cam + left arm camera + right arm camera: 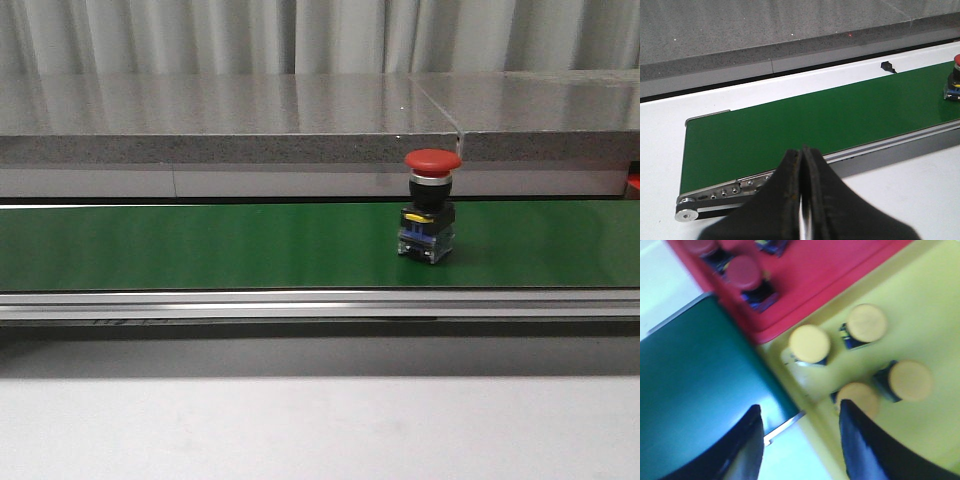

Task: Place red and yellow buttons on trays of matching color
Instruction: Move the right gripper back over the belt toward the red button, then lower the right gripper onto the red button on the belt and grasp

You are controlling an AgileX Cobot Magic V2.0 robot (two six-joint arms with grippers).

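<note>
- White table (300, 430) carries a green conveyor belt (200, 245).
- Red button (431, 205) stands upright on the belt, ungrasped.
- Left tool (802, 165): fingers together, empty.
- Right tool (800, 425): fingers apart, empty, over the belt's end beside the yellow tray (920, 310) and red tray (830, 270).
- Your next step, judged: grasp the button and carry it to the red tray.
</note>
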